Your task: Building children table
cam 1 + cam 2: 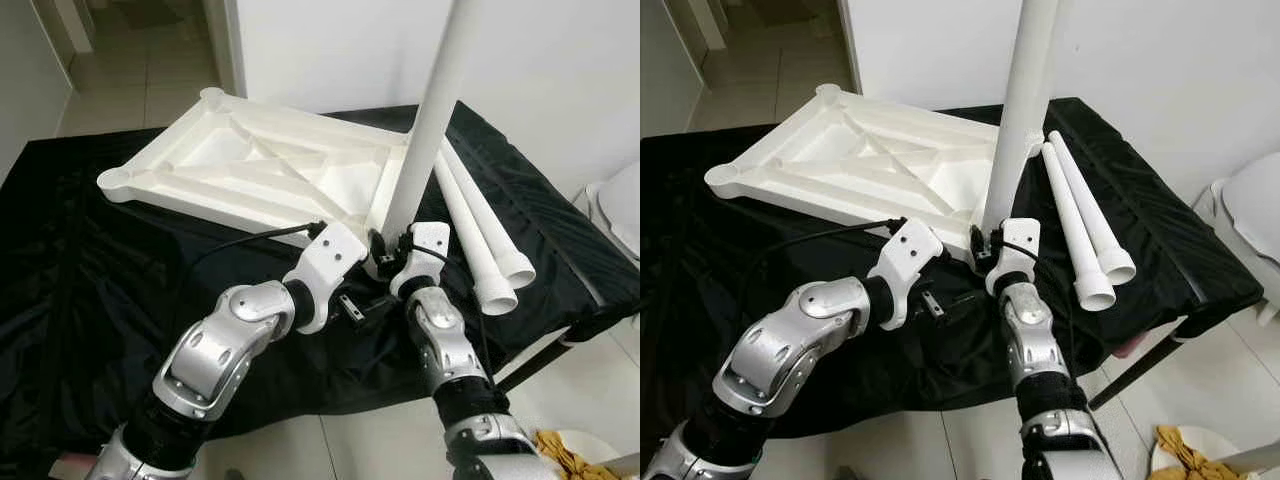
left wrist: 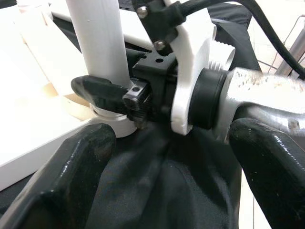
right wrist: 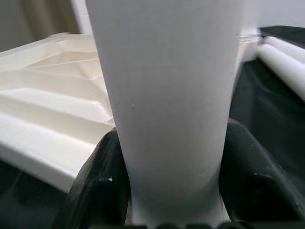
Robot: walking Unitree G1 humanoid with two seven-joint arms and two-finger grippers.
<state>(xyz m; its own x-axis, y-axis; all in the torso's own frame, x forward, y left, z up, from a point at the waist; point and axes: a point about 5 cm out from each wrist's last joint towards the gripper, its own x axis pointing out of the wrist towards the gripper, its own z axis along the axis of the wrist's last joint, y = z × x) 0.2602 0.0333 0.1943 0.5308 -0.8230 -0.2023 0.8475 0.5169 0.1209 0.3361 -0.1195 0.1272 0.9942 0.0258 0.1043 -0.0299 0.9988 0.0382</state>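
Note:
A white plastic table top (image 1: pixel 250 165) lies upside down on a black cloth. One white leg (image 1: pixel 430 110) stands upright in its near right corner socket. My right gripper (image 1: pixel 385 250) is shut on this leg just above the socket; in the right wrist view the leg (image 3: pixel 167 95) sits between its black fingers (image 3: pixel 95 186). My left gripper (image 1: pixel 360 300) hovers low over the cloth just in front of that corner, open, with nothing between its fingers (image 2: pixel 62 181). Its wrist view looks at the leg (image 2: pixel 97 43) and the right gripper's finger (image 2: pixel 95 88) clamped on it.
Two loose white legs (image 1: pixel 480 220) lie side by side on the cloth right of the standing leg. The cloth-covered table's front edge (image 1: pixel 350 400) is near my arms. A white object (image 1: pixel 620 210) stands at far right; a yellow rag (image 1: pixel 570 455) lies on the floor.

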